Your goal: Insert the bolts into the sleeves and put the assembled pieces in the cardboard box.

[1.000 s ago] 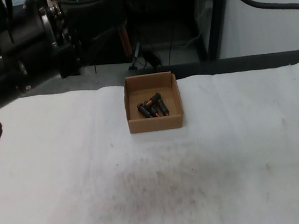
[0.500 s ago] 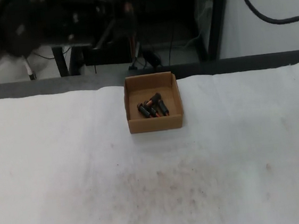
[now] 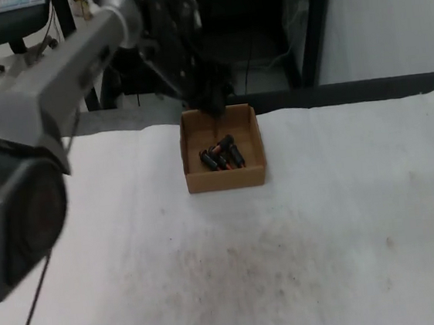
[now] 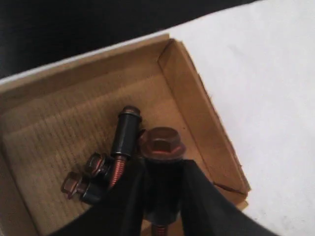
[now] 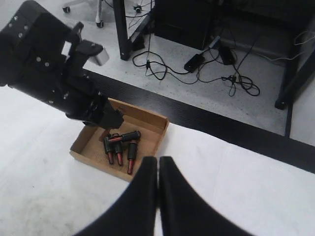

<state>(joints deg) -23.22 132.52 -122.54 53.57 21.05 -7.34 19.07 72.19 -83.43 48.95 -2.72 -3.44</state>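
The cardboard box [image 3: 225, 179] stands at the back middle of the white-covered bench. Four assembled pieces [image 3: 223, 156], copper bolts in black sleeves, lie inside it [image 4: 125, 132]. My left gripper [image 4: 163, 172] hangs over the box [image 4: 197, 108], shut on another assembled piece [image 4: 162, 145] with its hex head pointing away from the wrist. From the high view that gripper [image 3: 212, 105] is above the box's far wall. My right gripper [image 5: 158, 167] is shut on nothing, held above the bench on the box's [image 5: 142, 118] near side, and it looks at the left gripper [image 5: 106, 118] and the pieces [image 5: 120, 145].
The left arm [image 3: 53, 79] crosses the left rear of the bench. A black bench edge [image 3: 349, 90] runs behind the box. Beyond it are floor cables [image 5: 216, 64], table legs and a chair base. The white cover [image 3: 324, 221] is stained in front.
The left arm has swung in from the left and now stretches over the bench to the box. The box and the four pieces inside have not moved.
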